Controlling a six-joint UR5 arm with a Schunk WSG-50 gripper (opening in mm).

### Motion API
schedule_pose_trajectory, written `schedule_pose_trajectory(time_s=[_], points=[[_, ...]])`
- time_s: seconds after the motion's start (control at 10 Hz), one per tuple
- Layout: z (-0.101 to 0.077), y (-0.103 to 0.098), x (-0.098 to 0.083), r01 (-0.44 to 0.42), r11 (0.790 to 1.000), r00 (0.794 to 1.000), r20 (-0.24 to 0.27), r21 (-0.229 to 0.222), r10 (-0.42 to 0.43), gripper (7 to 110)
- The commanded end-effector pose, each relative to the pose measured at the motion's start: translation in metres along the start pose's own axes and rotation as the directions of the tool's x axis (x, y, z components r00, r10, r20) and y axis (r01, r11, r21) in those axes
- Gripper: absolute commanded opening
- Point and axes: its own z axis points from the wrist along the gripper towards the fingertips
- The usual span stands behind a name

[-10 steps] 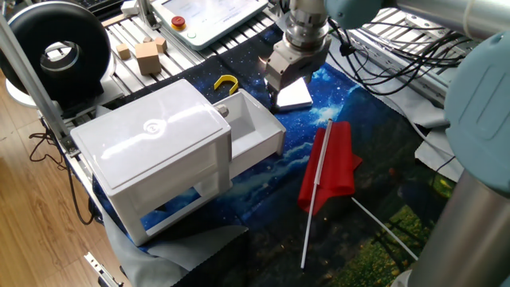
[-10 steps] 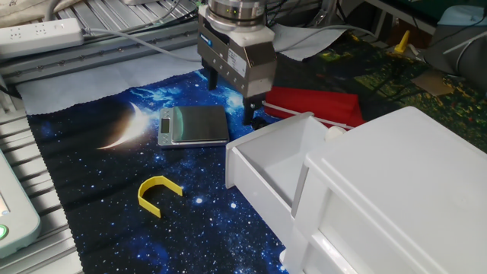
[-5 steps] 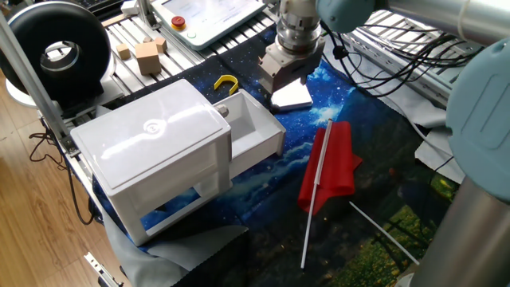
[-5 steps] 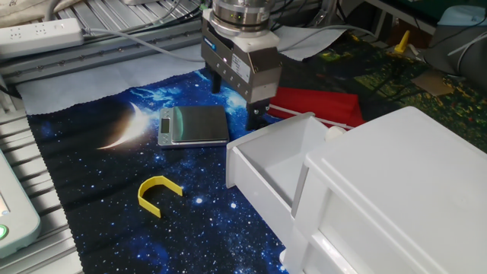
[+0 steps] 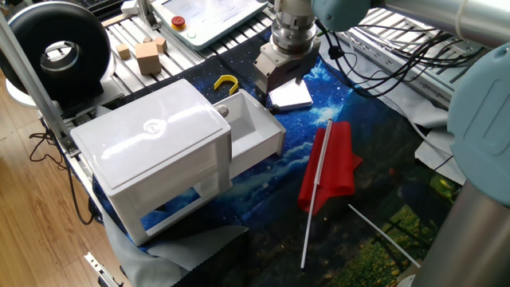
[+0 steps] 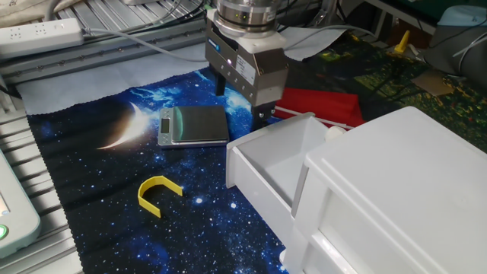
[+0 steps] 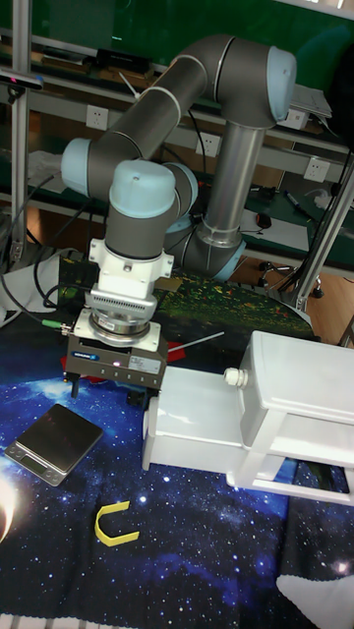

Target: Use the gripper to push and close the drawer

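The white drawer (image 5: 253, 127) sticks out of its white box (image 5: 151, 147), open, with nothing inside. The drawer (image 6: 275, 161) points its outer end wall at my gripper (image 6: 242, 101). The gripper hangs just beyond that end, fingers down and open, with nothing between them. One dark finger (image 6: 263, 114) is close to the drawer's far corner; I cannot tell if it touches. In the tall fixed view the gripper (image 7: 105, 393) stands left of the drawer (image 7: 197, 421), low over the starry cloth.
A small flat scale (image 6: 193, 125) lies on the cloth beside the gripper. A yellow C-shaped clip (image 6: 158, 193) lies in front of the drawer. A red folded object (image 5: 331, 163) with a white rod lies to the side. Wooden blocks (image 5: 147, 56) sit behind the box.
The gripper has shifted a little sideways over the scale, toward the drawer's outer end. The drawer has not moved.
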Motion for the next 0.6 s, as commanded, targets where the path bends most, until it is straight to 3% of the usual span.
schedule_pose_trajectory(time_s=[0.0,0.5], points=[[-0.004,0.015,-0.003,-0.007,0.999,1.0,0.002,-0.036,0.007,109],[-0.006,0.034,-0.005,0.004,0.997,1.0,0.003,-0.082,-0.004,109]])
